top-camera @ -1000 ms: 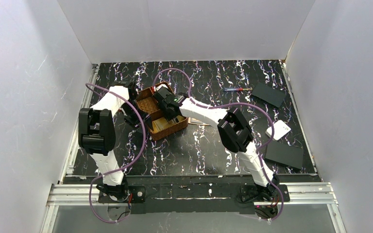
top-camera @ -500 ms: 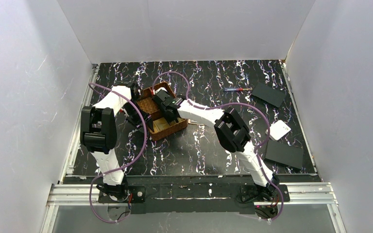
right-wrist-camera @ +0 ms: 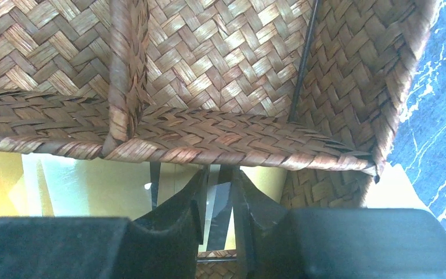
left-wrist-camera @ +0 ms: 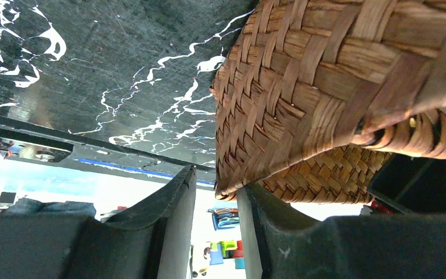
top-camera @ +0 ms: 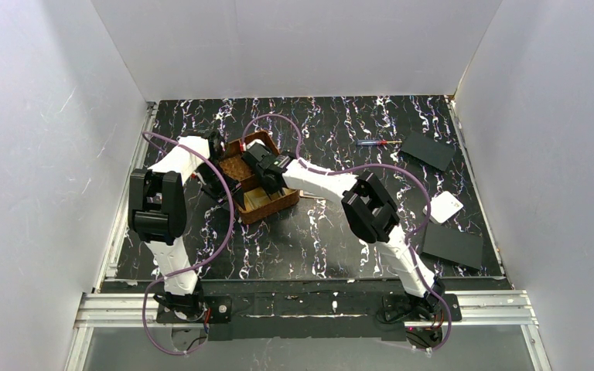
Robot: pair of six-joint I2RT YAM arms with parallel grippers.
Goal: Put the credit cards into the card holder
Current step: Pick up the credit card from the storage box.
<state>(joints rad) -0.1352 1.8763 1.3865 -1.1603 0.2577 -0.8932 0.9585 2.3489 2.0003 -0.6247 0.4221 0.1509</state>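
Note:
Glossy tan/gold credit cards (right-wrist-camera: 87, 186) lie in the near compartment of a brown woven tray (top-camera: 241, 164); from above they show as a pale patch (top-camera: 253, 202). My right gripper (top-camera: 267, 182) reaches down into that compartment, just over the cards. In the right wrist view its tips (right-wrist-camera: 219, 183) stand a narrow gap apart, with only a dark reflection between them. My left gripper (top-camera: 220, 182) is at the tray's left outer wall. It is open (left-wrist-camera: 216, 183), and the tray's woven corner (left-wrist-camera: 232, 189) touches its right fingertip. I cannot make out the card holder in any view.
A white square box (top-camera: 443, 206) lies at the right. Black flat plates lie at the far right (top-camera: 428, 150) and near right (top-camera: 452, 246). A small screwdriver (top-camera: 373, 142) lies at the back. White walls enclose the table on three sides.
My right gripper has closed partway in the tray's near compartment. My left arm is still at the tray's left wall.

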